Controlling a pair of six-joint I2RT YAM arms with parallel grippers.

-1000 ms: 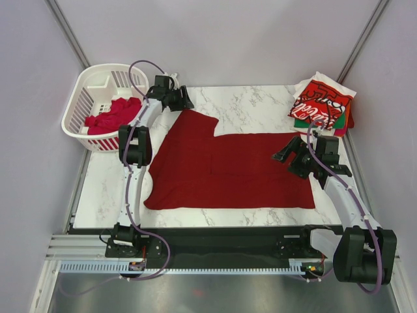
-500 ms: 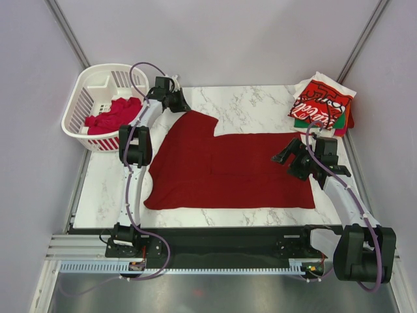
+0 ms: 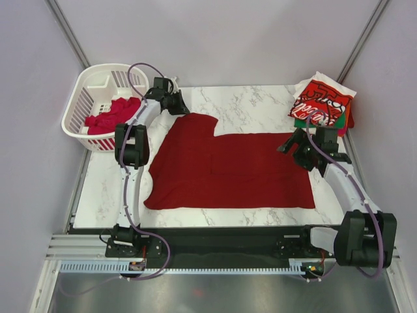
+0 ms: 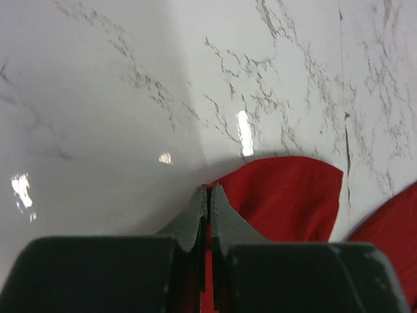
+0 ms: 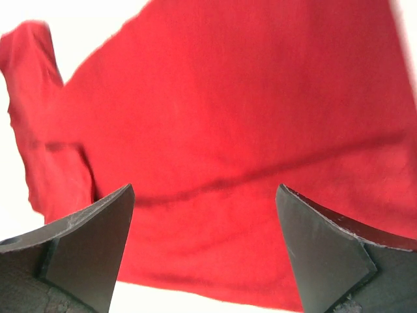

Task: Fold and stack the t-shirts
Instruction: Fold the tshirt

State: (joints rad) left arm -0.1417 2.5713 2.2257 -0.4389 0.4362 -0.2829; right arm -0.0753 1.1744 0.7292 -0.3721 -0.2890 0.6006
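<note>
A plain dark red cotton t-shirt [image 3: 228, 169] lies spread flat across the middle of the white marble-patterned bench [image 3: 254, 104]. One sleeve reaches toward 11 o'clock, and the body runs out to 3 o'clock.

The left end effector [image 3: 178, 107] sits at the tip of that sleeve at 11 o'clock. In the left wrist view its fingers are pressed together [image 4: 208, 190], pinching the edge of the red cloth, and a little red shows in the slit between them.

The right end effector [image 3: 288, 145] hangs over the shirt's edge at 3 o'clock. Its two fingers are spread wide apart [image 5: 203, 190] with nothing between them, and only red fabric shows below.

At 1 o'clock, in the far corner of the bench, a stack of folded t-shirts [image 3: 329, 111] rests. It is topped by a red one with white Coca-Cola script [image 3: 316, 96], and green and white edges show beneath.

At 10 o'clock, on the bench, a white slotted plastic basket [image 3: 78, 98] holds crumpled red shirts [image 3: 114, 114].
</note>
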